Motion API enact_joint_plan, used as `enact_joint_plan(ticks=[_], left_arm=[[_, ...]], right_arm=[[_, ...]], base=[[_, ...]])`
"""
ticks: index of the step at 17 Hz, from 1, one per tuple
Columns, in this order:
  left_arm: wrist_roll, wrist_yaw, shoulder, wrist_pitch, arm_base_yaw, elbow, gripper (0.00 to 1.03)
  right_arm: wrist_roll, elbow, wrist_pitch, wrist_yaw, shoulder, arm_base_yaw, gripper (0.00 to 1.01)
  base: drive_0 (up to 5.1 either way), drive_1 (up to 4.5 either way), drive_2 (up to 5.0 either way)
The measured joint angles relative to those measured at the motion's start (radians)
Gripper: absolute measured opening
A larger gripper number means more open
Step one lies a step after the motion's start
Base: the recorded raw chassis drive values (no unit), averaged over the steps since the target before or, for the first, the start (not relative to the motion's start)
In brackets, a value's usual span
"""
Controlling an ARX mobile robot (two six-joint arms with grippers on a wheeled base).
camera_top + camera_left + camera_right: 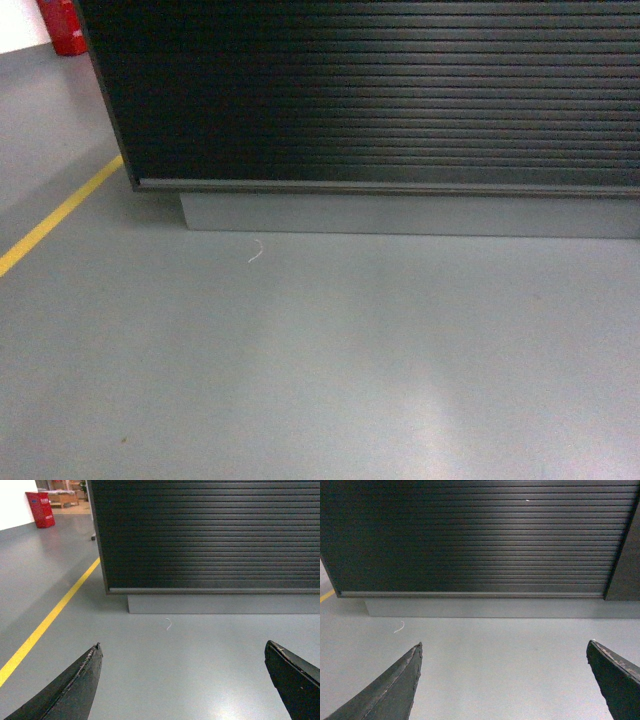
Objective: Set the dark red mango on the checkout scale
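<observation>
The checkout (pixel 380 90) fills the top of the head view as a dark counter with a ribbed slatted front on a grey plinth (pixel 400 213). It also spans the left wrist view, checkout (pixel 210 535), and the right wrist view, checkout (pixel 470 535). My left gripper (pixel 182 645) hangs open over bare grey floor, well short of the counter, with nothing between its fingers. My right gripper (pixel 504 644) is open in the same way over the floor. Neither gripper shows in the head view. The dark red mango and the scale are out of view.
A yellow floor line (pixel 55 218) runs diagonally left of the counter, also seen as a yellow line (pixel 50 622). A small white scrap (pixel 256 251) lies on the floor by the plinth. A red box (pixel 41 509) stands far left, with a red object (pixel 62 25) at the head view's corner.
</observation>
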Motion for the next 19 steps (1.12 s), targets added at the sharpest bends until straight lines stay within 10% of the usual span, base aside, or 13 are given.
enact_joint_plan(ticks=[19], left_arm=[[0.000,0.000,0.000,0.002,0.000,0.000,0.98]], right_arm=[[0.000,0.000,0.001,0.000,0.000,0.000,0.98]], base=[[-0.1,2.83,-3.1]])
